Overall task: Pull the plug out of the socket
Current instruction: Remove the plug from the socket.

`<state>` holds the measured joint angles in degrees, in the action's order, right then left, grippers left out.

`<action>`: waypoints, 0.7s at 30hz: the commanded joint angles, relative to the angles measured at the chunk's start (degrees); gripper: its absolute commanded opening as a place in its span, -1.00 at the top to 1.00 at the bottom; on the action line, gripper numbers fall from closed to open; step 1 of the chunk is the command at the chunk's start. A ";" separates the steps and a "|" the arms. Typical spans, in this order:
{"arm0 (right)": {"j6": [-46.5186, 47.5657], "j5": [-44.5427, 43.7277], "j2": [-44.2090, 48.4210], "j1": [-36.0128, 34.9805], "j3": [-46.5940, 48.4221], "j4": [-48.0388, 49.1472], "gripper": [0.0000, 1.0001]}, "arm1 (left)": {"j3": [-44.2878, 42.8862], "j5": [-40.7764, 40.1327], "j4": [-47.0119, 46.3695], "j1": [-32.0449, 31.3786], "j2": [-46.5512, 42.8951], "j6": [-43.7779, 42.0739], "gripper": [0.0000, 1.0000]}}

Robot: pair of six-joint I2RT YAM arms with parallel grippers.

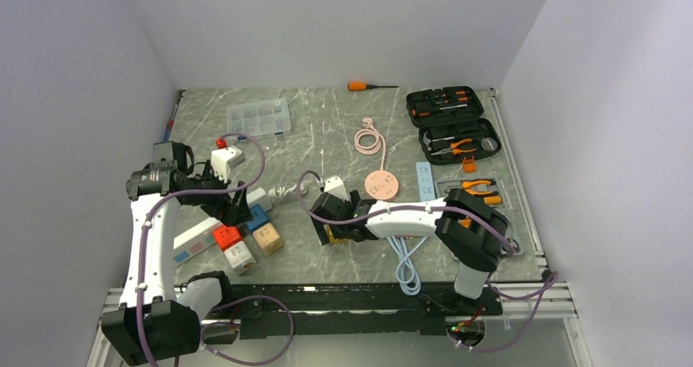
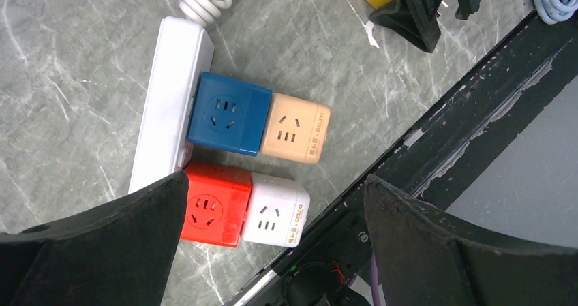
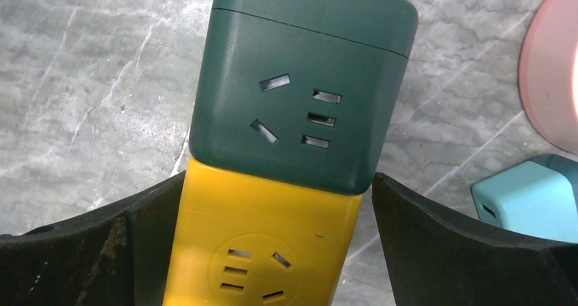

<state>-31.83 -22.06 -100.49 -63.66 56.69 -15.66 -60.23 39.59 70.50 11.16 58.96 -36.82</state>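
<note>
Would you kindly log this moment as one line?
left gripper: open, above red cube | right gripper: open, straddling yellow cube | green cube: joined to yellow

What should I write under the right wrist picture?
Open right end effector straddling a yellow cube socket joined to a dark green cube socket on the grey marble table.

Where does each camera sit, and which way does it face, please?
Top external: above and behind the arms, facing down on the grey marbled table; both arms show.
Left wrist: looks down at the red cube adapter beside the white power strip; left end effector open.
Right wrist: looks down at the dark green cube adapter joined to a yellow cube adapter, which the right end effector straddles.
Shared: the red cube adapter, top and left wrist.
</note>
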 commanded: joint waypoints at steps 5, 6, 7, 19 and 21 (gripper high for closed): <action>-6.99 -10.21 0.03 -2.52 5.97 -12.64 -0.90 | -0.83 0.73 -0.23 -0.04 -0.86 -0.68 -0.99; -7.09 -10.02 0.35 -2.71 6.65 -13.37 -0.85 | -0.84 0.75 -0.13 -0.02 -0.80 -0.71 -0.99; -7.11 -9.72 0.47 -2.84 7.21 -13.87 -0.79 | -0.84 0.90 -0.10 0.00 -0.78 -0.78 -0.99; -4.88 -6.76 -1.94 -3.07 7.37 -10.27 -0.61 | -1.10 0.93 0.51 0.00 -0.95 -1.33 -0.99; -4.06 -5.97 -1.75 -3.03 6.51 -9.16 -0.55 | -1.07 0.84 0.45 -0.06 -1.10 -1.33 -0.99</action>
<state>-37.54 -28.99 -101.80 -66.50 63.07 -27.44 -60.23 39.62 70.81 11.16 58.81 -36.99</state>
